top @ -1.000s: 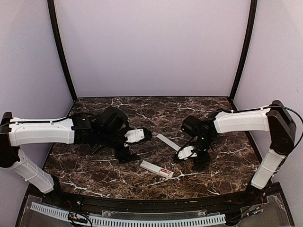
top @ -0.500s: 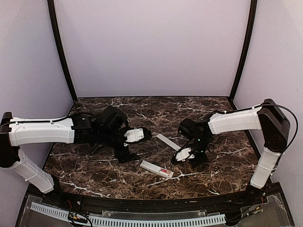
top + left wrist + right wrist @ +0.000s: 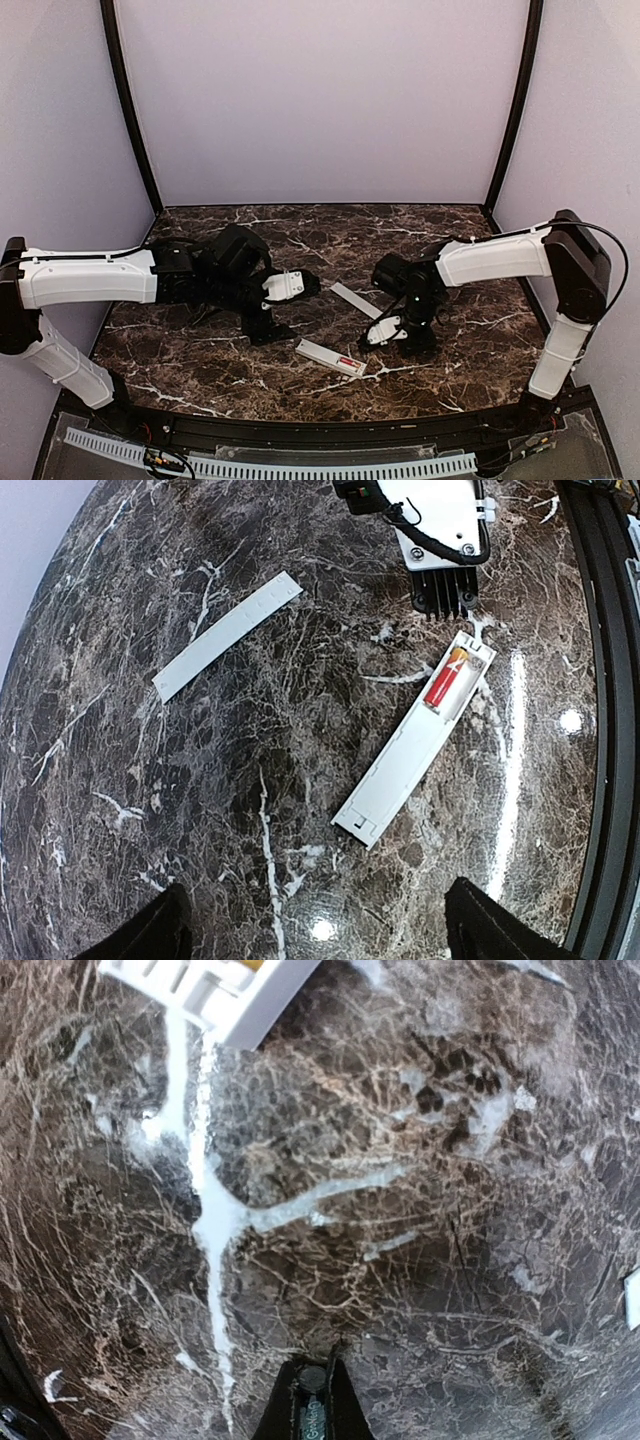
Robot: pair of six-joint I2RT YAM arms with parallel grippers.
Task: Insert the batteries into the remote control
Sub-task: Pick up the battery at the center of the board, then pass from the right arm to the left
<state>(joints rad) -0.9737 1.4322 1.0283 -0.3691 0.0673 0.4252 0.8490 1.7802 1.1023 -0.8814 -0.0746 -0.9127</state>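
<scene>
step: carry to slot | right fingers clenched on dark battery | left fingers released | tip: align lengthwise with remote, lower beside red battery, release gently

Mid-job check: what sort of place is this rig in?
Probably a lab test booth rather than a home: plain lilac walls, black corner posts, and a slotted cable duct along the near edge of the marble-pattern tabletop.

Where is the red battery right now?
In the left wrist view, the red battery sits in the slot at the upper right end of the remote control, right of the cover plate.
</scene>
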